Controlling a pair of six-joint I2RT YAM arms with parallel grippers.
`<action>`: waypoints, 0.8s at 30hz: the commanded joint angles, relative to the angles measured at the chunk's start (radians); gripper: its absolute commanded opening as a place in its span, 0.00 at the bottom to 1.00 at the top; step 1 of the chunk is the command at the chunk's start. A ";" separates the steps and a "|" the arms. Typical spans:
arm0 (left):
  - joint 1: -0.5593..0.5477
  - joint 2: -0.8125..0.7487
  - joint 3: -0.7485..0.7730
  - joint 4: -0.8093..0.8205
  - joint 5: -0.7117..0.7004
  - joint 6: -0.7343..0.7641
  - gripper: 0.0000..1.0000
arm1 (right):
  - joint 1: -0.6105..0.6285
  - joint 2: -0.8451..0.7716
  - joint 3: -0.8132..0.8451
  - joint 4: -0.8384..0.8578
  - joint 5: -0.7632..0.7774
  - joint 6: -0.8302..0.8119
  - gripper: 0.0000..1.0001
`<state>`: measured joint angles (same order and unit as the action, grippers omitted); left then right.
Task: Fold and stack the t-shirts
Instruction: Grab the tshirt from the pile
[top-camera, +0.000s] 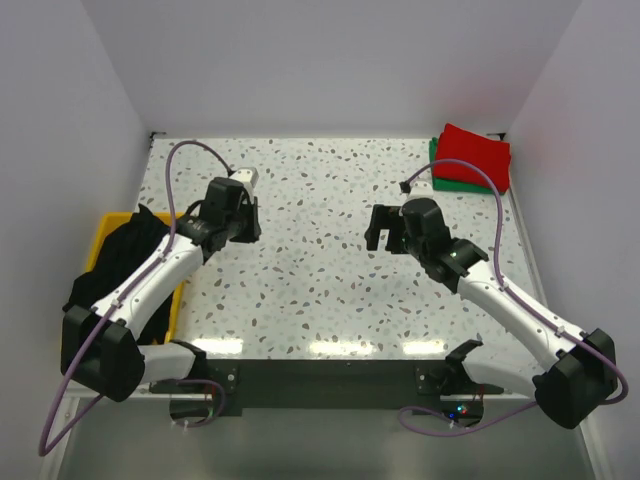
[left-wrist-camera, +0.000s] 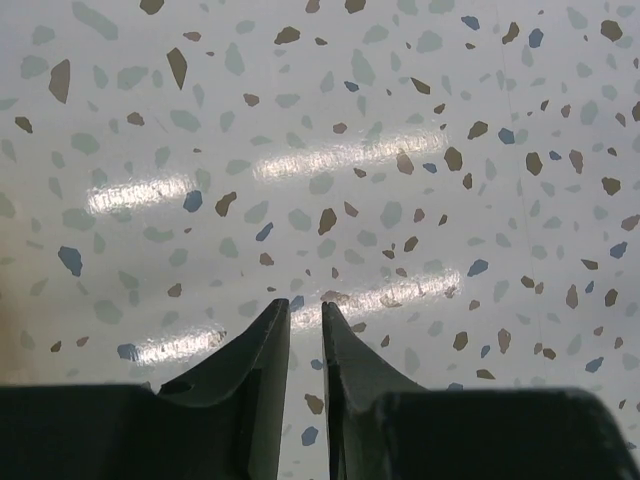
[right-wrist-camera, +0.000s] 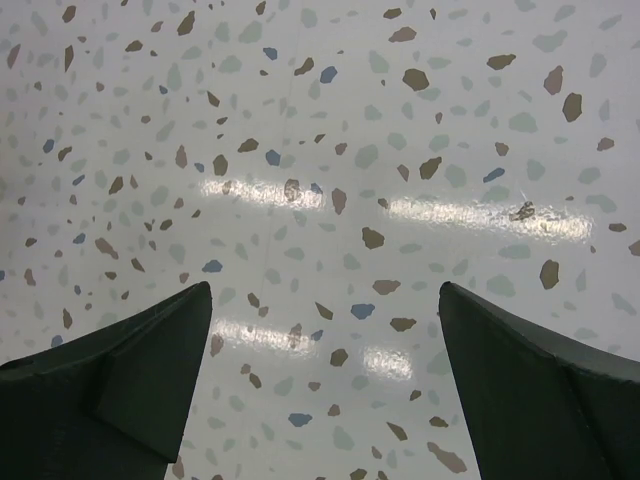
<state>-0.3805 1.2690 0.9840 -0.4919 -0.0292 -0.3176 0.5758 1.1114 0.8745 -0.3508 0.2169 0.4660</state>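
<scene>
From the top camera: two folded t-shirts stacked at the far right corner of the speckled table (top-camera: 320, 290), red t-shirt (top-camera: 478, 152) on top of green t-shirt (top-camera: 450, 182), with only a strip of the green showing along the left and near sides. At the left edge, a yellow bin (top-camera: 103, 232) with a black t-shirt (top-camera: 130, 240) heaped in it, unfolded, draped over the rim and partly hidden behind the left arm. Left gripper (top-camera: 240, 205) over the table left of centre, near the bin but apart from the black cloth. Right gripper (top-camera: 380, 228) right of centre, pointing toward the middle, well apart from the red and green stack. From the left wrist camera: fingers (left-wrist-camera: 265, 350) drawn almost together, a thin slit of table showing between the tips, nothing pinched; speckled surface and streaks of reflected light beyond. Held well above the table, not resting on it. From the right wrist camera: fingers (right-wrist-camera: 150, 380) spread wide, released and empty, speckled table showing between and beyond them.
</scene>
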 joint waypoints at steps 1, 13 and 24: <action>0.008 -0.023 0.010 0.044 0.006 0.018 0.25 | -0.002 -0.013 -0.006 0.029 0.009 -0.012 0.99; 0.012 -0.046 0.086 -0.005 -0.151 -0.080 0.36 | -0.002 -0.021 -0.003 -0.004 0.013 -0.013 0.99; 0.461 -0.086 0.146 -0.142 -0.371 -0.258 0.57 | -0.002 -0.045 -0.005 -0.028 0.027 -0.013 0.99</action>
<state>-0.0483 1.1946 1.0870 -0.5781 -0.3233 -0.5037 0.5758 1.1049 0.8742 -0.3824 0.2184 0.4622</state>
